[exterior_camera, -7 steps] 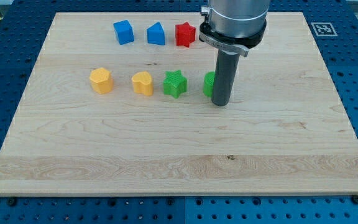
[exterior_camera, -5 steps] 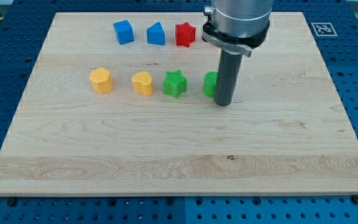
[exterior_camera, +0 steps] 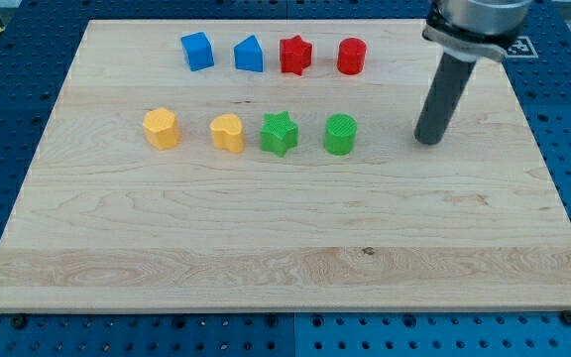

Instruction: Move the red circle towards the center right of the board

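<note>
Wooden board [exterior_camera: 266, 228] with eight blocks. Far to the left of my tip: two yellow blocks [exterior_camera: 161, 128] [exterior_camera: 228, 132]. Up-left of it: blue cube [exterior_camera: 196, 50], blue block [exterior_camera: 249, 54], red star [exterior_camera: 295, 55]. Nearer left: green star [exterior_camera: 279, 133], green circle [exterior_camera: 340, 134]. The red circle [exterior_camera: 352, 56] sits up-left of my tip [exterior_camera: 427, 141], well apart. The rod carries no jaws to open or close.

A pale wooden board [exterior_camera: 266, 228] carries two rows: along the view's top, a blue cube [exterior_camera: 196, 51], blue wedge-like block [exterior_camera: 249, 54], red star [exterior_camera: 294, 55] and red circle [exterior_camera: 352, 56]; below, a yellow hexagon, a yellow heart, a green star [exterior_camera: 279, 133] and green circle [exterior_camera: 340, 134].
</note>
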Controlling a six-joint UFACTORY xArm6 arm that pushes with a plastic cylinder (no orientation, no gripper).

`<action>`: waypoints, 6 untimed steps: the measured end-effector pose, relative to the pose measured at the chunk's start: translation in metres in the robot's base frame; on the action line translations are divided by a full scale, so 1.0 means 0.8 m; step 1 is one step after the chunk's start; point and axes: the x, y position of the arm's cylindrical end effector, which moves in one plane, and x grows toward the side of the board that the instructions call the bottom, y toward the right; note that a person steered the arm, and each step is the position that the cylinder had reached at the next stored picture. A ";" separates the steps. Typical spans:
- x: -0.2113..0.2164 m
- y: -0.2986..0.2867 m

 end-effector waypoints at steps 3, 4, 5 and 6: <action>-0.191 -0.022; -0.238 -0.080; -0.225 -0.138; -0.190 -0.137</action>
